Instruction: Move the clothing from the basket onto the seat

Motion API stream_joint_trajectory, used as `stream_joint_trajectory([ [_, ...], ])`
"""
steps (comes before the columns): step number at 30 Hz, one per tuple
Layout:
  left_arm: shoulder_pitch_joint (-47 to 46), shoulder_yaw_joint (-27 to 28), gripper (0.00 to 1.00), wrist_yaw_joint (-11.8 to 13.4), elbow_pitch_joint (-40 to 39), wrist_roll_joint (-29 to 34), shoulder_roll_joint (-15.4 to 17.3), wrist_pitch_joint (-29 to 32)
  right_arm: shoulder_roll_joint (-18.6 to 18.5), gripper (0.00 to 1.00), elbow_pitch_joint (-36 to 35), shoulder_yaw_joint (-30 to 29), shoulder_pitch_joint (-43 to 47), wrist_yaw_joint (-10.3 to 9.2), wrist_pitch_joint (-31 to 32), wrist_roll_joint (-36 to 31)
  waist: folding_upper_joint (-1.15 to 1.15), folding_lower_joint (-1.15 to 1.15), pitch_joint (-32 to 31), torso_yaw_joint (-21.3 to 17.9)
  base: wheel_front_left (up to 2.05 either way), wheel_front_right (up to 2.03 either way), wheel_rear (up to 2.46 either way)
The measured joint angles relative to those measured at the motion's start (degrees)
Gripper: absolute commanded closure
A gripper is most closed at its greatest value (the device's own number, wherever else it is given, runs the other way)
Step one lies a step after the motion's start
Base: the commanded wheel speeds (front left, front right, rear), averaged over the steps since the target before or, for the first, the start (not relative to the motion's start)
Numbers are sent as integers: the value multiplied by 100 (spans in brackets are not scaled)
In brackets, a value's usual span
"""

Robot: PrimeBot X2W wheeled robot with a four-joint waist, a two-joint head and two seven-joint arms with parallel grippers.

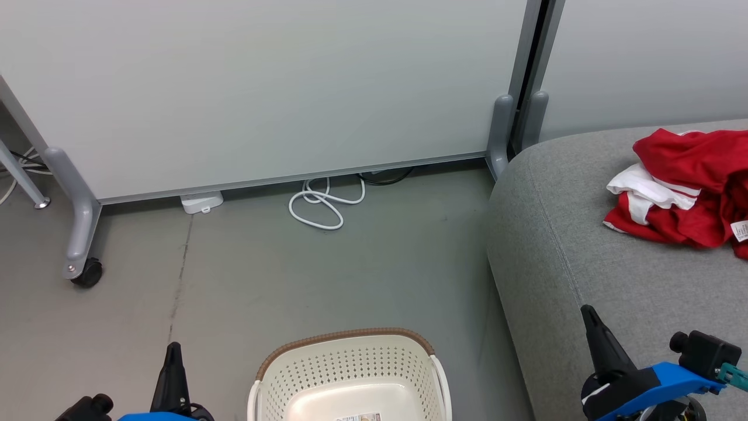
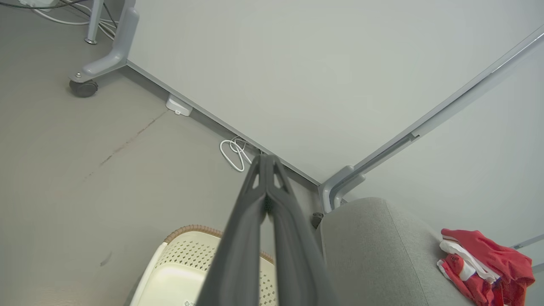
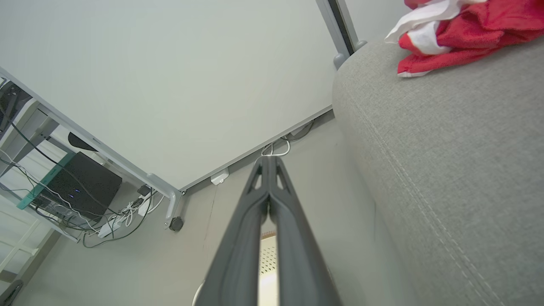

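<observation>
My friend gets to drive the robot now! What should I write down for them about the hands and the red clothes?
Left gripper: shut, holding nothing.
Right gripper: shut, holding nothing, near the seat.
Clothing: a red-and-white heap lying on the seat, apart from both grippers.
Basket: on the floor beside the seat; the part in view holds no clothing.
Done: clothing is on the seat.
Left: check the basket's near end, cut off at the picture's edge. Otherwise nothing seems left.
</observation>
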Motion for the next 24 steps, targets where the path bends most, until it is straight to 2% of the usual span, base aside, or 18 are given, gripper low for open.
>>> stream_joint_trajectory([
  [24,-276,109,100,-1,-125,-1692,0,465,0,100,16,-142,-154,0,174,1922,0,0,13,-2,0,0,0],
])
